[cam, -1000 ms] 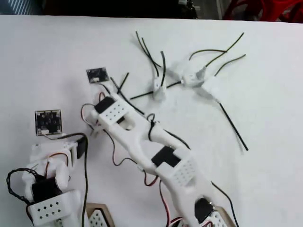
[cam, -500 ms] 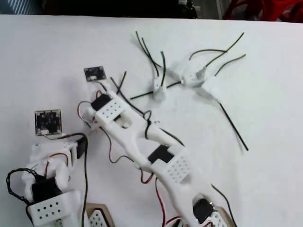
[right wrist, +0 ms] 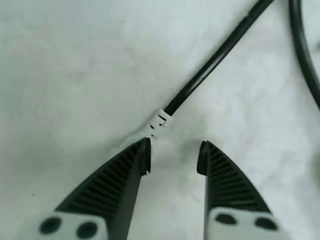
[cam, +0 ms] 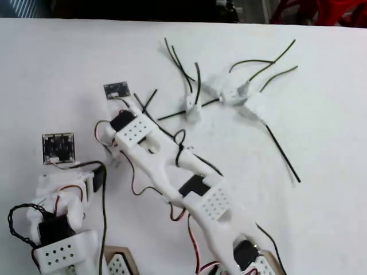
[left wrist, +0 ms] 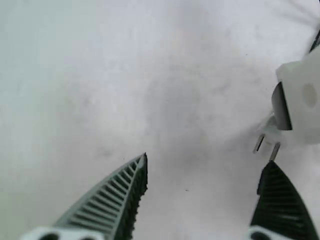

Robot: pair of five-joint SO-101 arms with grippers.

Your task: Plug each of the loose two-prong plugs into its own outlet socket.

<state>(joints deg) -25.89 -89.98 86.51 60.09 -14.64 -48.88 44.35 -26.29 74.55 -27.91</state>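
Two small dark circuit boards sit on the arms' wrists: one (cam: 116,90) by the tip of the long arm (cam: 172,166), the other (cam: 58,146) in front of the short arm (cam: 60,195). My right gripper (right wrist: 172,155) is open just above the table. The white end (right wrist: 157,122) of a black cable (right wrist: 215,55) lies just past one fingertip (right wrist: 142,150). My left gripper (left wrist: 205,165) is open over bare table. A two-prong plug (left wrist: 265,147) lies near its dark finger (left wrist: 272,195), beside the other arm's white housing (left wrist: 300,95).
White plugs (cam: 192,109) (cam: 232,94) with several black cables (cam: 281,146) are scattered across the table's far middle and right. A second black cable (right wrist: 302,50) runs near the right gripper. Red and black wires (cam: 103,195) hang between the arms.
The long arm's tip has moved a little up and left, and the small circuit board on its wrist with it. The short arm has stayed still.
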